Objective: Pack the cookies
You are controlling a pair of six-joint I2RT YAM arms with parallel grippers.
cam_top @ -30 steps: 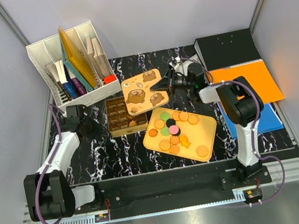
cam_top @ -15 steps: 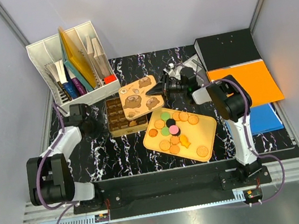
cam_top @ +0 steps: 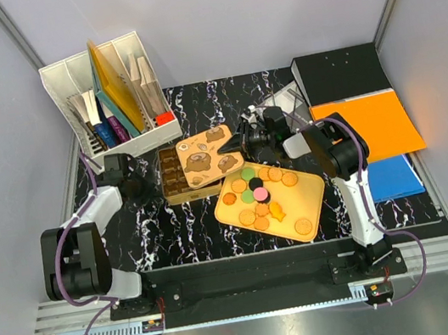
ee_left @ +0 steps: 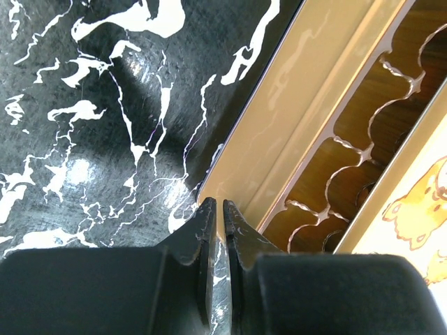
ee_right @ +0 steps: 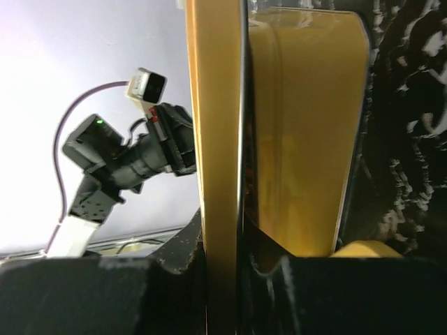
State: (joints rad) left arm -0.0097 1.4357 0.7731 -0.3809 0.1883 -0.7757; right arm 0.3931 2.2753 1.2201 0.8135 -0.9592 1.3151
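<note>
Tan, orange, green and pink cookies [cam_top: 256,192] lie on the yellow tray [cam_top: 310,196], just on the near side of the right gripper [cam_top: 241,143] when I look from above. This gripper is clamped on the edge of the illustrated lid [cam_top: 209,154], which hangs tilted in front of its fingers, partly over the gold box [cam_top: 177,182]. The left gripper [cam_top: 139,187] stands at the opposite side of the box, its tips just at the rim.

From the left wrist, the fingers are pressed almost together and touch the box flange. I cannot tell if they pinch anything. Scalloped compartments lie just beyond the tips.

From the right wrist, the lid appears edge-on, squeezed between both fingers.

My worry is that the lid is held only by a thin edge, so it may slip or swing and push the box. The left tips alone may not stop the box from sliding. Also, if the lid goes on now, the cookies on the tray will be left unpacked.
</note>
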